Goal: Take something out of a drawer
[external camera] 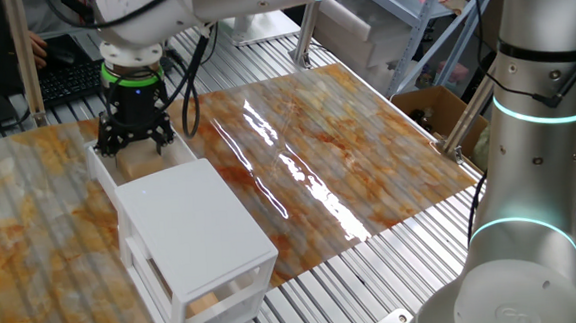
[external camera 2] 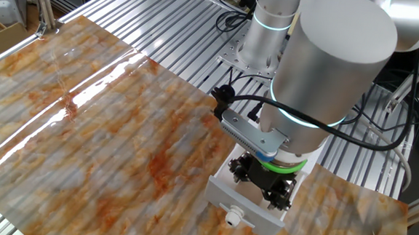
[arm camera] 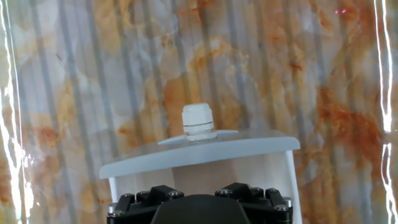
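Note:
The white drawer (external camera: 99, 165) is pulled out of the white cabinet (external camera: 191, 219) towards the back left. Its front wall (arm camera: 199, 151) carries a white knob (arm camera: 198, 118), which also shows in the other fixed view (external camera 2: 232, 217). My gripper (external camera: 137, 143) is lowered into the drawer, fingers down. A tan wooden block (arm camera: 208, 174) sits in the drawer right under the gripper's black body (arm camera: 199, 208), between the fingers; a sliver of the block (external camera: 155, 140) shows by one finger. The fingertips are hidden, so I cannot tell whether they press the block. The arm hides the drawer's inside in the other fixed view (external camera 2: 267, 187).
Below its top the cabinet is an open frame, with something tan showing through the gap. The marbled mat (external camera: 348, 158) covers the table to the right. A cardboard box (external camera: 430, 108) stands past its right edge, a keyboard (external camera: 68, 80) at the back left, and the arm's base (external camera: 529, 167) at the right.

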